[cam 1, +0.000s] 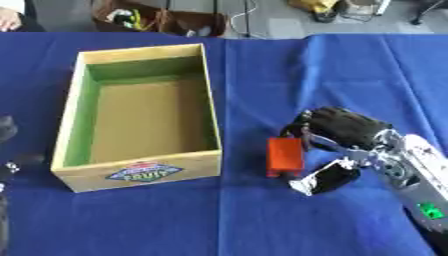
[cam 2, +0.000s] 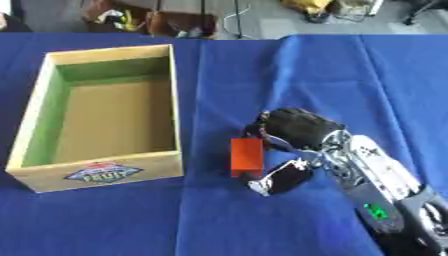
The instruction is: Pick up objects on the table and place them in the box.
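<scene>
Blue cloth-covered table [cam 1: 262, 75], filling nearly whole view. Large open wooden box with green inner walls and a fruit label on the near face [cam 1: 138, 170], sat on the left half, apparently empty inside, long axis running away from the robot.

Right hand [cam 1: 337, 142], black and silver, came in from lower right, wrist at the bottom right corner. Fingers curled above and thumb below, cupped around the object, closed on it at its right edge (dark fingertips hid the edge). Left hand only a dark sliver at the left edge [cam 1: 7, 131], finger state could not be told.

Small orange rectangular block [cam 2: 246, 156], lay flat on the cloth between box and right hand, just right of the box's near right corner, apart from it. Lay directly left of the right hand, so right hand far nearer than left. Long axis roughly near-to-far, parallel to the box's long side, top end pointed away from the robot.

Judged: grasp step, not yet lifted; next move needed a lift of the gripped block, then carry left over the box wall.
</scene>
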Available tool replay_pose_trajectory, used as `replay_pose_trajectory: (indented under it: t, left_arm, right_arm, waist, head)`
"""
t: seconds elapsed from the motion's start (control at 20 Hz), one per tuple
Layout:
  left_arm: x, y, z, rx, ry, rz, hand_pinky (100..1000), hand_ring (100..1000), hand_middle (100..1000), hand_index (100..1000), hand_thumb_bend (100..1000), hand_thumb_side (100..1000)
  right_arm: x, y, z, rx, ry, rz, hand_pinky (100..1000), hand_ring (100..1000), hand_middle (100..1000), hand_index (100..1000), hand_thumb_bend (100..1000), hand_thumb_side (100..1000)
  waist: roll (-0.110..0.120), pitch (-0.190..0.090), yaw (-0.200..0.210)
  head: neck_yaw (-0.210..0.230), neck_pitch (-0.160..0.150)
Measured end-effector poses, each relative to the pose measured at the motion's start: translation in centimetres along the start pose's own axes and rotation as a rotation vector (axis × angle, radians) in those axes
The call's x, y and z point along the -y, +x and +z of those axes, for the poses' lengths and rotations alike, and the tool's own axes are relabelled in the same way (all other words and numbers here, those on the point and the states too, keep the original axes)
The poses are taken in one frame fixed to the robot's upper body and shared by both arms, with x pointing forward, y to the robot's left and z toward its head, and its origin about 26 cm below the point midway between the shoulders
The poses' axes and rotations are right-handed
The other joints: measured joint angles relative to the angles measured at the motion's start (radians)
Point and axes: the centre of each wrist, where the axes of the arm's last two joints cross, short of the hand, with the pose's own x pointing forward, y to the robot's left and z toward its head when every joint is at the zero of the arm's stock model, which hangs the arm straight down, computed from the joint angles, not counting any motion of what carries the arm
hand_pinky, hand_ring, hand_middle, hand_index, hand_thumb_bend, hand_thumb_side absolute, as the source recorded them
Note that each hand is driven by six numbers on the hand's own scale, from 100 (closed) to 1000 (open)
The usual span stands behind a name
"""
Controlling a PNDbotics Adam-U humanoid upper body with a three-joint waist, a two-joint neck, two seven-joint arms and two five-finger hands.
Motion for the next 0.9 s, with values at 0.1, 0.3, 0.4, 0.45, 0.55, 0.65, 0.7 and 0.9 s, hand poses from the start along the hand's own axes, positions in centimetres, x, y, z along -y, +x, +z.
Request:
replay_pose_trajectory:
  t: [0.1, 0.3, 0.4, 0.45, 0.55, 0.65, 0.7, 0.9]
  left_arm:
    - [0.1, 0.0, 0.0, -0.002, -0.003, 0.001, 621, 923, 817, 707, 100, 988]
    - [0.1, 0.0, 0.1, -0.006, -0.008, 0.003, 621, 923, 817, 707, 100, 987]
    - [0.1, 0.0, 0.1, -0.008, -0.01, 0.004, 621, 923, 817, 707, 100, 988]
    - [0.1, 0.0, 0.1, -0.009, -0.01, 0.004, 621, 923, 817, 708, 100, 988]
    - [0.1, -0.1, 0.1, -0.012, -0.011, 0.004, 621, 923, 817, 708, 100, 988]
    - [0.1, -0.1, 0.2, -0.017, -0.013, 0.004, 621, 923, 817, 708, 100, 988]
    - [0.1, -0.1, 0.3, -0.019, -0.013, 0.004, 621, 923, 817, 708, 100, 988]
    - [0.2, -0.2, 0.3, -0.024, -0.021, 0.005, 621, 923, 817, 708, 100, 988]
  right_arm:
    - [0.5, 0.0, 0.0, -0.006, -0.028, 0.0, 668, 542, 322, 489, 100, 312]
    - [2.4, 0.0, -0.1, 0.005, -0.094, 0.006, 662, 531, 307, 471, 100, 289]
    - [3.9, 0.0, -0.2, 0.02, -0.128, 0.016, 660, 526, 298, 461, 100, 290]
    - [4.7, 0.0, -0.2, 0.029, -0.144, 0.02, 659, 522, 293, 455, 100, 297]
    - [6.5, 0.0, -0.4, 0.05, -0.174, 0.029, 659, 520, 289, 450, 100, 313]
    - [8.3, 0.0, -0.8, 0.072, -0.198, 0.023, 662, 519, 288, 450, 100, 330]
    - [9.0, 0.0, -1.0, 0.082, -0.205, 0.016, 661, 519, 287, 449, 100, 329]
    - [12.2, -0.2, -2.3, 0.107, -0.24, -0.001, 660, 514, 280, 440, 100, 326]
  waist:
    - [0.0, 0.0, 0.0]
    - [-0.001, -0.001, 0.002]
    - [-0.003, -0.005, 0.005]
    - [-0.005, -0.008, 0.007]
    - [-0.01, -0.014, 0.011]
    - [-0.013, -0.018, 0.016]
    - [-0.013, -0.019, 0.019]
    - [-0.02, -0.028, 0.034]
  head:
    - [0.0, 0.0]
    - [0.0, 0.001]
    - [-0.001, 0.003]
    - [-0.002, 0.005]
    - [-0.004, 0.006]
    - [-0.008, 0.007]
    - [-0.009, 0.01]
    - [-0.016, 0.015]
